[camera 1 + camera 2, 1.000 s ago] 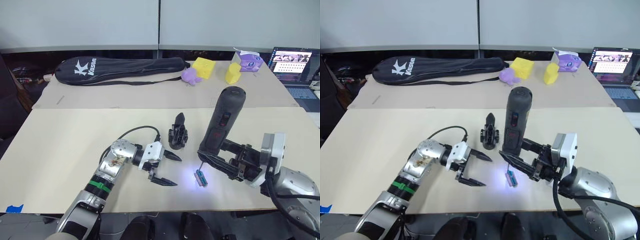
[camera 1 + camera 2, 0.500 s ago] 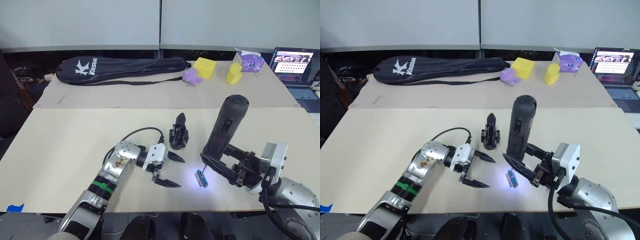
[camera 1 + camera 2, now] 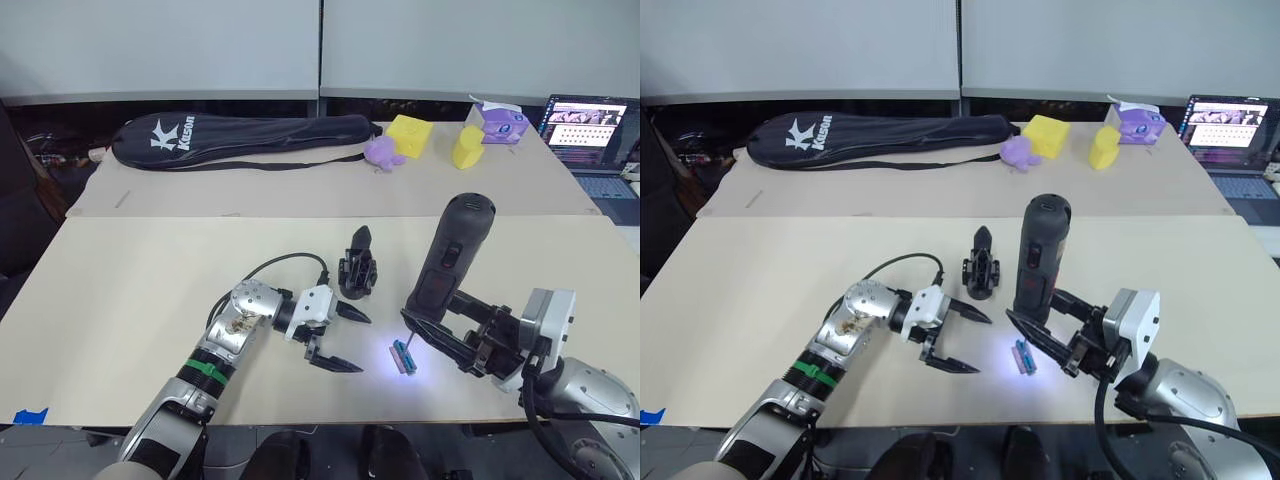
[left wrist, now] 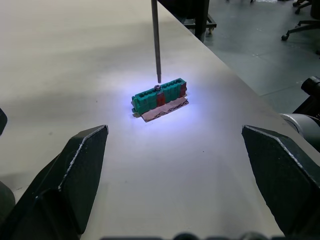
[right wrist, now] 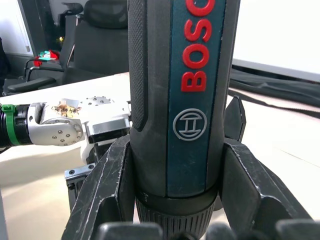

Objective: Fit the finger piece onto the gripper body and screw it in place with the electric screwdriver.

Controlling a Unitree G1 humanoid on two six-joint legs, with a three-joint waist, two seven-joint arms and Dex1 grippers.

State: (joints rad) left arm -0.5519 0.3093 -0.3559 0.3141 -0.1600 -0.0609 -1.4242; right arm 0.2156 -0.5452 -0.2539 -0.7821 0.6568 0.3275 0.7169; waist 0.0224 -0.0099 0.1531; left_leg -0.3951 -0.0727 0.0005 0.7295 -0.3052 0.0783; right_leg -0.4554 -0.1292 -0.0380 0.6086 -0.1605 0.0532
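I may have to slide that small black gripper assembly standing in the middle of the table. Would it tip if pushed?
Probably, if pushed high. The small black gripper assembly stands upright, taller than its base is wide, with a pointed finger on top. A low push at the base would likely slide it on the smooth beige table. It looks rigid, not floppy.

Even room light falls across the table [image 3: 120,300]; the electric screwdriver [image 3: 445,265] casts a bluish-white pool around the green block [image 4: 159,96].
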